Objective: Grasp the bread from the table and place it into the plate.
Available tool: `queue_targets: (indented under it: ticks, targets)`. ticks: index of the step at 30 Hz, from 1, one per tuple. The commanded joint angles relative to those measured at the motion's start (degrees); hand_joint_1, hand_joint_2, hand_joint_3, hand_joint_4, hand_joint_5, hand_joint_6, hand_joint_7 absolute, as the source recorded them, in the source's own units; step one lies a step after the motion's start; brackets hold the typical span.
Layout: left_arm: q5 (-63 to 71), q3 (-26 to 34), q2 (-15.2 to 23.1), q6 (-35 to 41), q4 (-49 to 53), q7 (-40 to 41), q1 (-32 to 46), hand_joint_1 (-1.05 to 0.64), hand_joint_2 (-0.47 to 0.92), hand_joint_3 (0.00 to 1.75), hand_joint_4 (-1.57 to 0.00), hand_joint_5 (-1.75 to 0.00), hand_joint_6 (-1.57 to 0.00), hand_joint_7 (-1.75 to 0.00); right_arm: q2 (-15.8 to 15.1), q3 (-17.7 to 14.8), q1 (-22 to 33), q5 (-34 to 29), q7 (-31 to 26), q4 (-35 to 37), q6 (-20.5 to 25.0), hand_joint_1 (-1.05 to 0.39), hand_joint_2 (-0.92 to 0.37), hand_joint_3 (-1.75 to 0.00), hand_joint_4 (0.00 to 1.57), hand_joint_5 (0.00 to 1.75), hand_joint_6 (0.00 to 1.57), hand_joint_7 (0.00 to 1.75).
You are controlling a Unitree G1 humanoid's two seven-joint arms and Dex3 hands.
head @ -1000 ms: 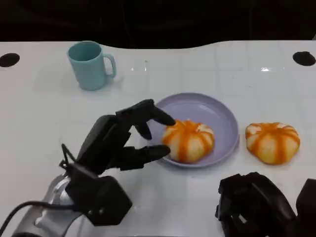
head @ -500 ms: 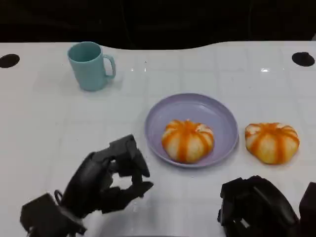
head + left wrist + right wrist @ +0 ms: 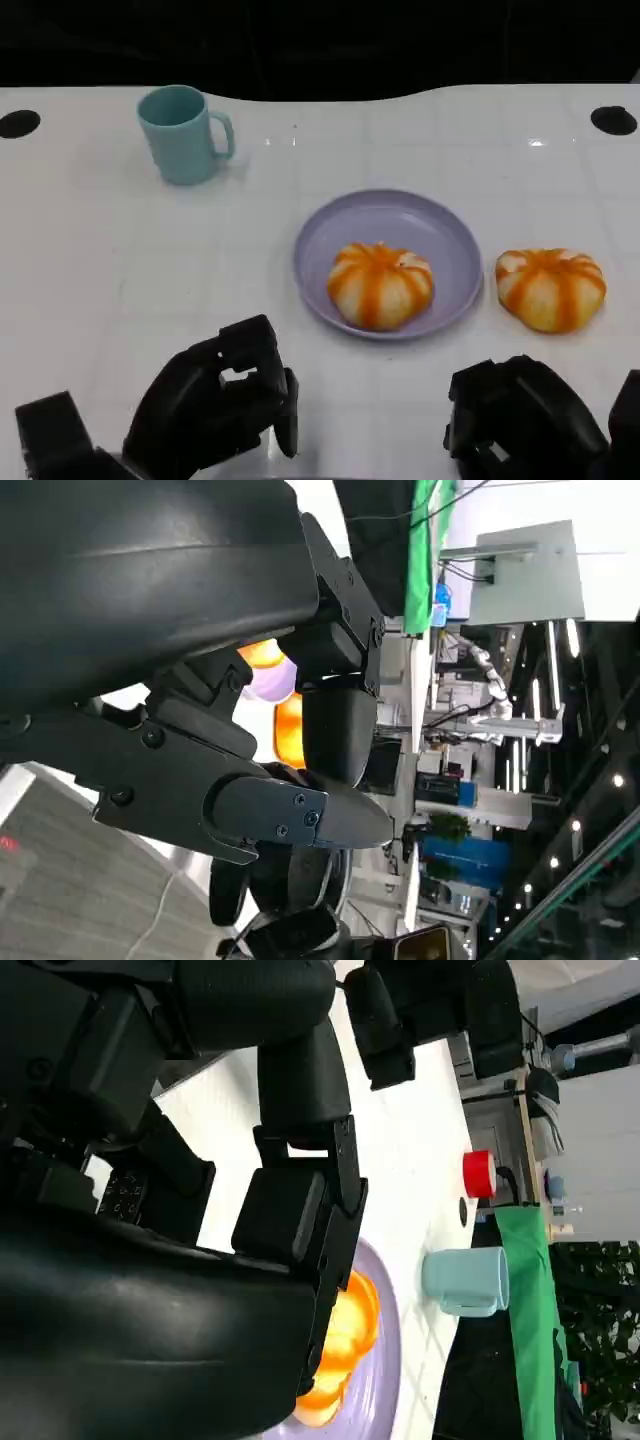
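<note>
A round bread with orange stripes [image 3: 380, 285] lies in the lavender plate [image 3: 390, 215] at mid-table. A second bread of the same kind [image 3: 551, 288] sits on the white table just right of the plate. My left hand [image 3: 215, 405] is low at the near left, well short of the plate, with its fingers curled in on nothing. At the near right my right hand [image 3: 525, 420] is curled too, a little short of the second bread and holding nothing. The right wrist view shows the bread [image 3: 345, 1345] on the plate [image 3: 385, 1360] past my fingers.
A teal mug [image 3: 180, 133] stands at the far left of the table, also seen in the right wrist view as the mug [image 3: 465, 1280]. Black round holes [image 3: 614, 118] mark the far corners. White tabletop lies between my hands and the plate.
My left hand has moved away from the bread in the plate, drawn back toward the near edge and curled its fingers in. The right hand and both breads have stayed put.
</note>
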Motion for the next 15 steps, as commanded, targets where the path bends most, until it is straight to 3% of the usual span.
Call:
queue_targets:
  ticks: [1,15]
  targets:
    - [-0.31,1.70,-0.37,2.86,-1.18,-0.98,1.34,-0.65,0.92,0.25,-0.91,-1.75,-0.69,-1.75,-0.96,-0.71,0.18,0.48,0.17,-0.25,0.33,-1.05,-0.06,-1.35,1.54,1.33,1.57,1.03]
    - [-0.70,5.02,-2.41,8.20,-0.43,-4.00,1.36,-0.69,0.92,0.14,-0.94,-1.75,-0.74,-1.74,-1.25,-0.55,0.27,-0.30,-0.89,-0.48,-0.36,-1.05,-0.05,-1.39,1.52,1.34,1.57,1.04]
